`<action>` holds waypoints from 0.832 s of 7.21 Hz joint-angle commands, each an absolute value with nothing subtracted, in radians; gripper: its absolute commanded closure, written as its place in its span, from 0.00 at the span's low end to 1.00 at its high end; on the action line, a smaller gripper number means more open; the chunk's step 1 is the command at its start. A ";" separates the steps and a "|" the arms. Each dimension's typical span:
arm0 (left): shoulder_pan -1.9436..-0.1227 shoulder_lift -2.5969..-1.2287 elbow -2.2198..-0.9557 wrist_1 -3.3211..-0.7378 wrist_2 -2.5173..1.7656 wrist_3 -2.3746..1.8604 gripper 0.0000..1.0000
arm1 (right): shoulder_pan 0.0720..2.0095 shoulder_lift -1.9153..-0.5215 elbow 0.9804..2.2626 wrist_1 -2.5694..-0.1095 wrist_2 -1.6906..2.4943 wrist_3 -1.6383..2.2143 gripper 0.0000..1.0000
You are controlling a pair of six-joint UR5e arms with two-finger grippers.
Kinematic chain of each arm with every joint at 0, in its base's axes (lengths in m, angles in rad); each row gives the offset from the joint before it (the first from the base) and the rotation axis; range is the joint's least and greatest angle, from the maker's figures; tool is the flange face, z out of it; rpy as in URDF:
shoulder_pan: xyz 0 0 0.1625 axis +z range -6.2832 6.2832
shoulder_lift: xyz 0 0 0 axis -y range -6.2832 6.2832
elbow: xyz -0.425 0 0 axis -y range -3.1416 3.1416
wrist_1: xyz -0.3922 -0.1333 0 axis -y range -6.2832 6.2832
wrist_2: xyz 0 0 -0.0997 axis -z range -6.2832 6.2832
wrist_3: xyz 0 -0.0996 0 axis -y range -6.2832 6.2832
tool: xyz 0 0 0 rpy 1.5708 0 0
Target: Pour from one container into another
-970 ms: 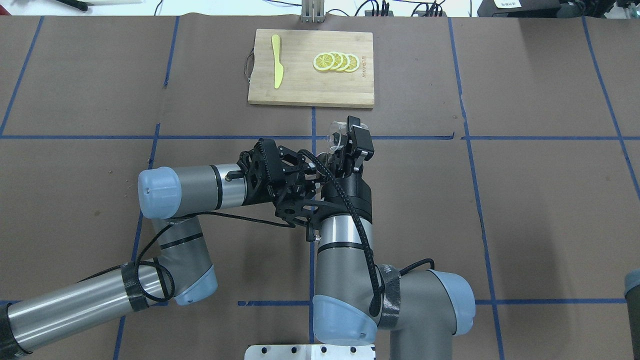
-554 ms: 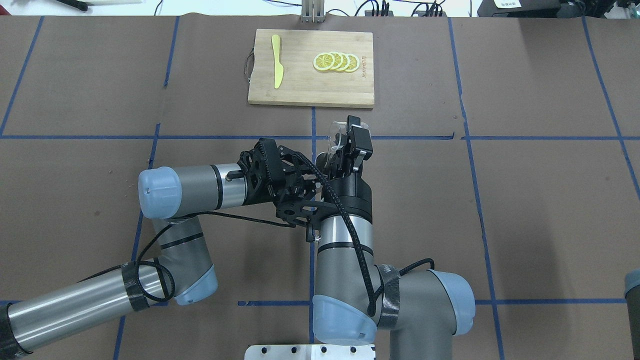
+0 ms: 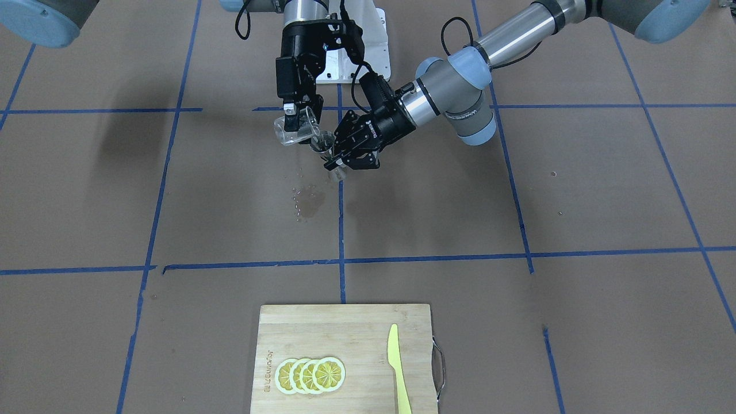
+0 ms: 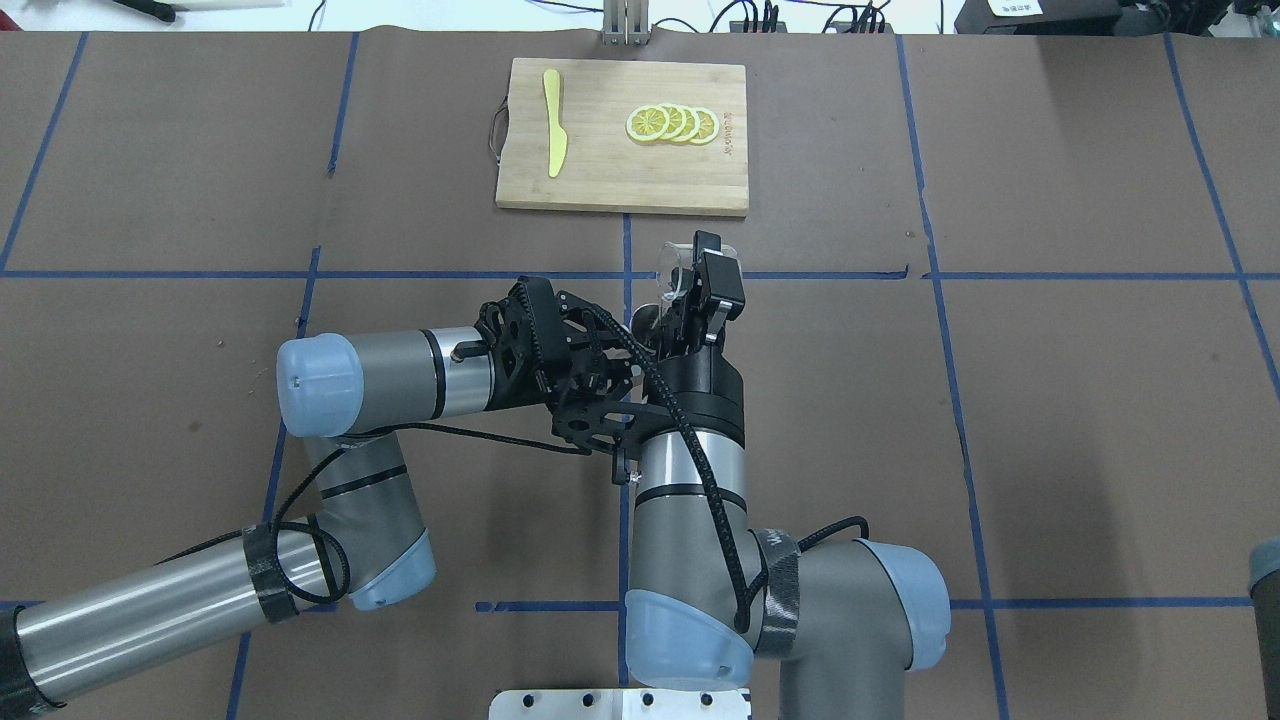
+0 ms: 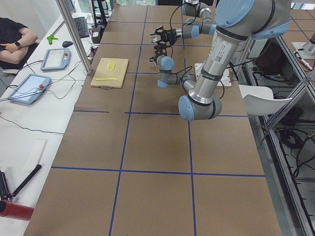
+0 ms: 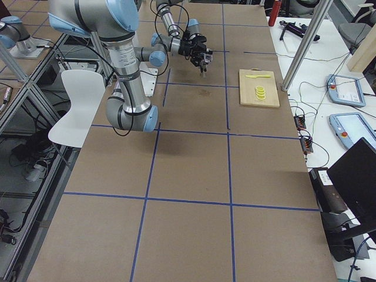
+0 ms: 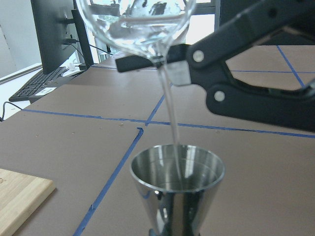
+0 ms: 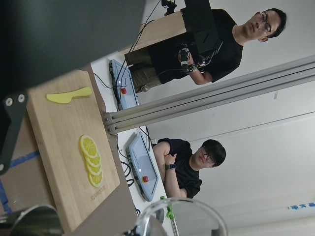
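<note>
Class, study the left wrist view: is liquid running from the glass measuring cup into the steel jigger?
Yes, a thin clear stream falls from the tilted glass measuring cup into the steel jigger.

Small clear glass measuring cup (image 7: 138, 24): colourless
Hourglass-shaped steel jigger (image 7: 177, 196): shiny silver
Paper table cover (image 4: 1080, 420): brown, blue grid lines
Round lemon slices (image 4: 672, 124): yellow

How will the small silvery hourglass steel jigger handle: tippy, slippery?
Probably tippy: the small silvery steel jigger flares wide at the mouth and tapers sharply below, with liquid streaming in from the clear glass measuring cup. Likely slippery: its wall is mirror-polished. It looks rigid, so the left gripper should not dent it.
</note>
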State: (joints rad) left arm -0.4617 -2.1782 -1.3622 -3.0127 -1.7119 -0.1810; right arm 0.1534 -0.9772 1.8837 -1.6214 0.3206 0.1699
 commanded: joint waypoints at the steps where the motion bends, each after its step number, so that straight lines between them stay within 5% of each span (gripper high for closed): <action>1: -0.462 -2.178 -1.362 -3.011 -1.712 -0.179 1.00 | 0.153 -0.977 1.884 -1.623 0.319 0.166 1.00; 6: -0.462 -2.178 -1.362 -3.011 -1.712 -0.179 1.00 | 0.153 -0.977 1.884 -1.623 0.288 0.094 1.00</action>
State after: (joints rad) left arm -0.4617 -2.1782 -1.3622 -3.0112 -1.7119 -0.1795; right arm 0.1534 -0.9772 1.8837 -1.6229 0.2980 0.1092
